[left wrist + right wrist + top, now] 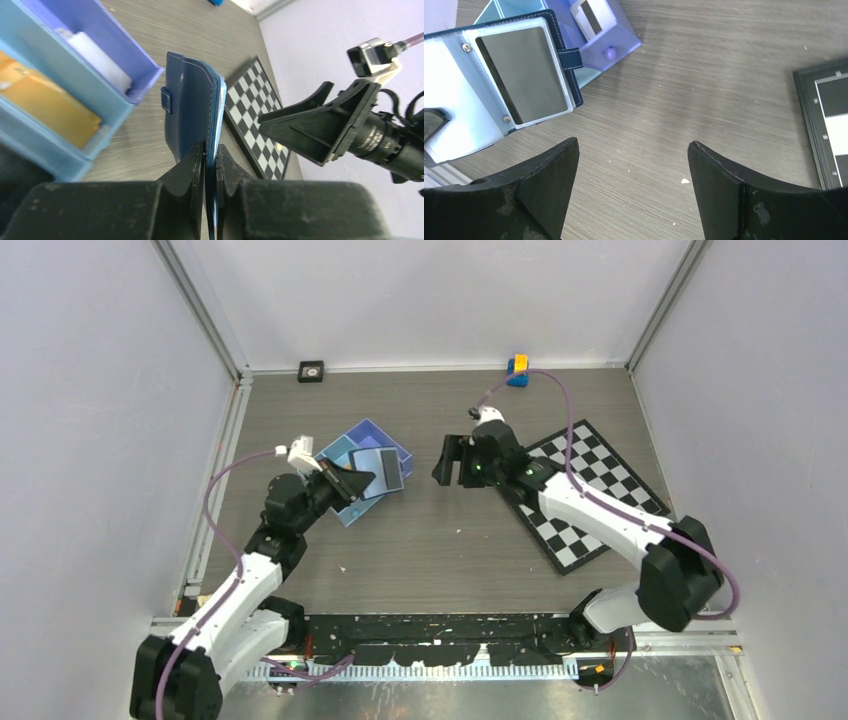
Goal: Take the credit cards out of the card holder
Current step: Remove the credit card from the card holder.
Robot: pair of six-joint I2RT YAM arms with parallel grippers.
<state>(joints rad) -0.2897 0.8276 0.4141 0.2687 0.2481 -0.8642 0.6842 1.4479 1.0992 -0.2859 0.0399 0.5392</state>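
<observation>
The card holder (381,471) is a navy wallet, folded open and held up over the tray. My left gripper (211,151) is shut on its lower edge, seen edge-on in the left wrist view. In the right wrist view the card holder (459,85) shows its light-blue inside, with a grey shiny card (523,75) in the clear pocket. An orange-gold card (47,102) lies in a tray compartment and a white card (97,57) in the purple one. My right gripper (633,146) hangs open over bare table to the right of the holder, with nothing between its fingers.
The light-blue and purple tray (341,448) sits under and behind the holder. A checkerboard (590,490) lies at the right under the right arm. A blue and orange block (517,370) and a small black square (312,371) sit at the back wall.
</observation>
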